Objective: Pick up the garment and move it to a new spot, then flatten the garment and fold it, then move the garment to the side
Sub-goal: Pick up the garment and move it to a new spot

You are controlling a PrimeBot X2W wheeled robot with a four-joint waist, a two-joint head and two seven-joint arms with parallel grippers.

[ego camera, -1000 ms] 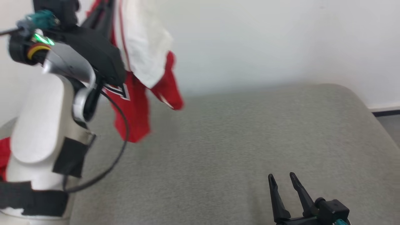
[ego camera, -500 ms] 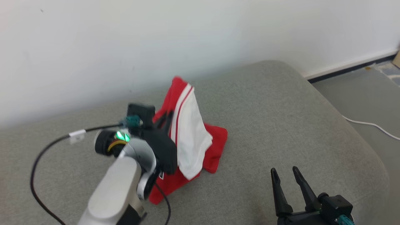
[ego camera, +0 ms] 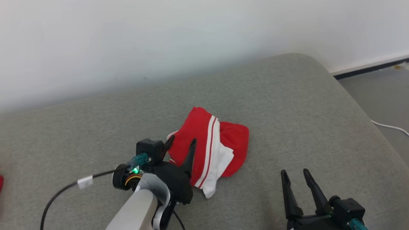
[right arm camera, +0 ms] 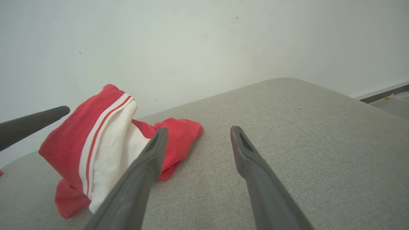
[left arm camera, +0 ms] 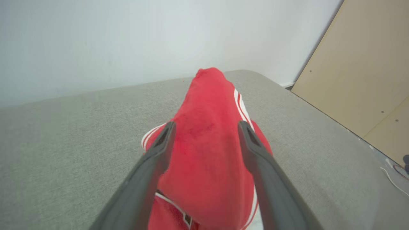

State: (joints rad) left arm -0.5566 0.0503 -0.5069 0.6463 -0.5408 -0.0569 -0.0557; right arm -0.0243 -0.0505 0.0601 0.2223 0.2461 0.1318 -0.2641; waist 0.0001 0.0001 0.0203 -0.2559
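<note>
The garment (ego camera: 223, 140) is red with white stripes and a white panel. It lies crumpled in a heap on the grey cushioned surface (ego camera: 287, 105), near its middle. My left gripper (ego camera: 182, 139) is open at the heap's left side. In the left wrist view the left gripper (left arm camera: 207, 124) has a raised red fold of the garment (left arm camera: 207, 89) between its spread fingers. My right gripper (ego camera: 294, 172) is open and holds nothing, low at the front right, apart from the cloth. The right wrist view has the right gripper (right arm camera: 199, 128) just right of the garment (right arm camera: 105, 143).
A white wall runs behind the surface. The surface's rounded right edge drops to a grey floor with a white cable (ego camera: 389, 126) and a dark baseboard. A beige panel (left arm camera: 367, 80) stands at the right. My left arm's black cable (ego camera: 64, 191) trails over the front left.
The head camera has tilted down. My left gripper came down with the hanging garment onto the surface and opened, and the cloth slumped into a heap. The right gripper stayed open.
</note>
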